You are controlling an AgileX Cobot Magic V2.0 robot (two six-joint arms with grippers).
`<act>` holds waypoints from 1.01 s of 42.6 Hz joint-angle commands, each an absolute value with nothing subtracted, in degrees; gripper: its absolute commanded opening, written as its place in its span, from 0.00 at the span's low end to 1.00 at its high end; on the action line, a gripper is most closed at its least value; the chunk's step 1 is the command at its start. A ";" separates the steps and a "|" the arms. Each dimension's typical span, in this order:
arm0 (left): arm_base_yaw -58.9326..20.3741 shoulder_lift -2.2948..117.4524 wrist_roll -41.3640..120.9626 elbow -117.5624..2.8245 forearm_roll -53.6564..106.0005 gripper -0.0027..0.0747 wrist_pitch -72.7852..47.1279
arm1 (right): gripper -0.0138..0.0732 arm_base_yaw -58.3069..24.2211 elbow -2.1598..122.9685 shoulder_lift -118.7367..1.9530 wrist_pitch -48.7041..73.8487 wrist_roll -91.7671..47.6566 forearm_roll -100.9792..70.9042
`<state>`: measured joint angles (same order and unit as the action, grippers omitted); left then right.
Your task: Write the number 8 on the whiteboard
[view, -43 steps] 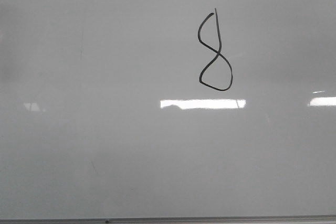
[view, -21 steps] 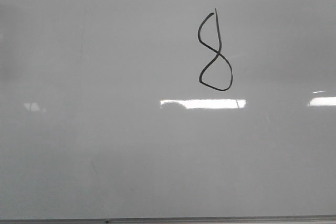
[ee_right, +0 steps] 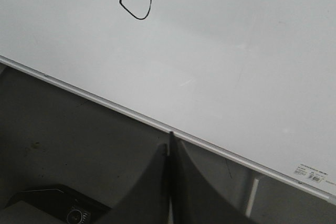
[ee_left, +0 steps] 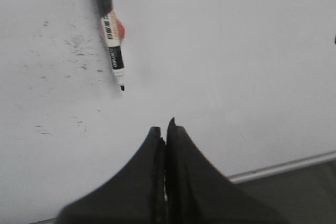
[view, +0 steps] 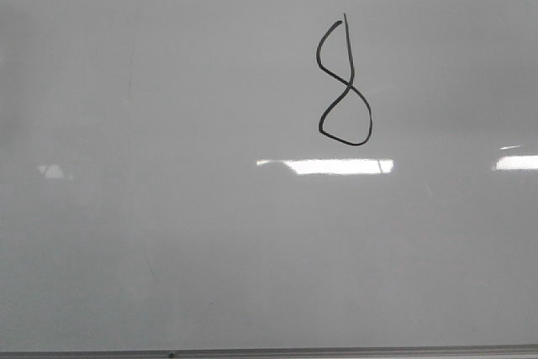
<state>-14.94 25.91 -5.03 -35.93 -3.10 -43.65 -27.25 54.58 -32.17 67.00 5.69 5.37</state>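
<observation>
Nothing's changed in the last second: number 8 (view: 345, 81) sits finished on the whiteboard (view: 168, 233), marker (ee_left: 111, 35) dropped, both arms' fingers (ee_left: 157, 145) closed empty, you're done

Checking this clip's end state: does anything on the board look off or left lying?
An uncapped marker lies loose on the whiteboard, with dark smudges beside it. The number 8 has its top loop left unclosed.

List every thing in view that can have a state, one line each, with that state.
number 8: drawn in black on the board, upper loop not quite closed.
whiteboard: glossy, with light reflections; faint smudges in the left wrist view.
marker: lying on the whiteboard, uncapped, held by neither gripper.
left gripper: shut, empty.
right gripper: shut, empty, over the board's lower frame.
</observation>
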 commanded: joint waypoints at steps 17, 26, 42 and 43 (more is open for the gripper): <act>1.85 1.24 -5.07 -10.27 0.00 0.01 -17.14 | 0.08 -26.96 56.10 -32.47 64.04 5.20 6.32; 2.27 -1.17 -5.07 -2.82 0.00 0.01 -8.17 | 0.08 -26.96 56.10 -32.47 64.04 5.20 6.32; 0.64 -1.17 -5.07 1.20 0.00 0.01 -3.94 | 0.08 -26.96 56.10 -32.47 64.04 5.20 6.32; 0.64 -1.17 -5.07 1.20 0.00 0.01 -3.94 | 0.08 -26.96 56.10 -32.47 64.04 5.20 6.32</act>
<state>1.19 -0.33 -5.03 0.34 -0.52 -8.85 -27.25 54.58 -32.17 67.14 5.69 5.37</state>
